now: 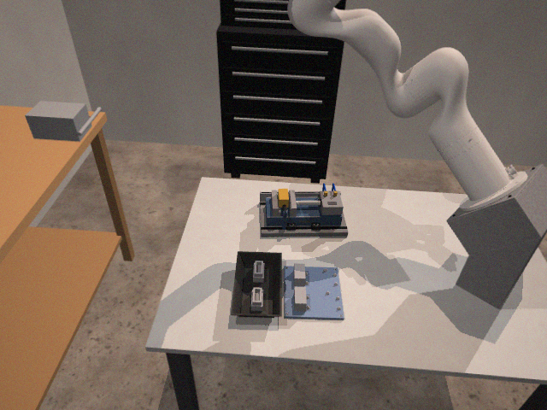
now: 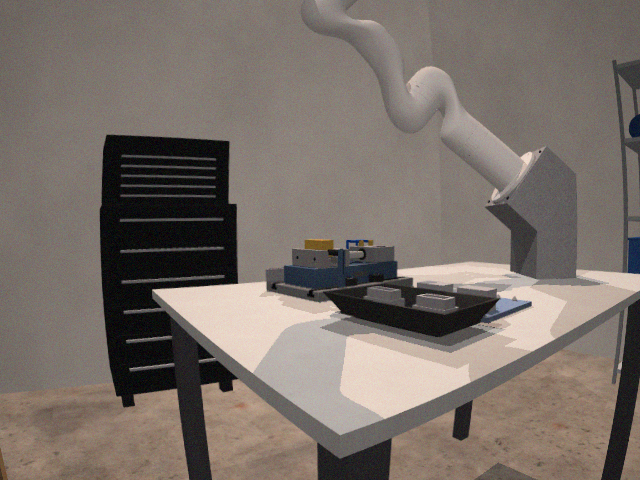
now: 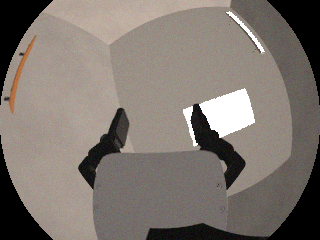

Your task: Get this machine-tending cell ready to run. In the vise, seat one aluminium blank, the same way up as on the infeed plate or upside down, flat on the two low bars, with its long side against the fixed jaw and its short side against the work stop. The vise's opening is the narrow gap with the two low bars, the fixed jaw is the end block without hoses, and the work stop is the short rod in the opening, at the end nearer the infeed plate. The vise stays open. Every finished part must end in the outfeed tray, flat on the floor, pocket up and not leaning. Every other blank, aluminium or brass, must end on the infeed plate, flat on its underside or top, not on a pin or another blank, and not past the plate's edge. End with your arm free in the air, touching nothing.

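Note:
The vise [image 1: 302, 209] stands at the back of the white table, and its opening holds a blank. A yellow brass blank [image 1: 283, 195] rests there, beside the hose-free fixed jaw at the left end; it also shows in the exterior view [image 2: 318, 243]. The black outfeed tray [image 1: 258, 284] holds two grey finished parts [image 1: 258, 270] [image 1: 256, 298], both lying flat with pockets up. The blue infeed plate [image 1: 314, 292] carries two aluminium blanks [image 1: 300, 273] [image 1: 301, 296] lying flat. My gripper [image 3: 158, 113] is open and empty, high above the top and exterior views, facing walls and ceiling.
The arm's grey pedestal [image 1: 499, 238] stands on the table's right side. A black drawer cabinet [image 1: 278, 88] stands behind the table. An orange workbench [image 1: 39, 185] with a grey box [image 1: 57, 120] is at the left. Small pins [image 1: 329, 291] stick up from the plate.

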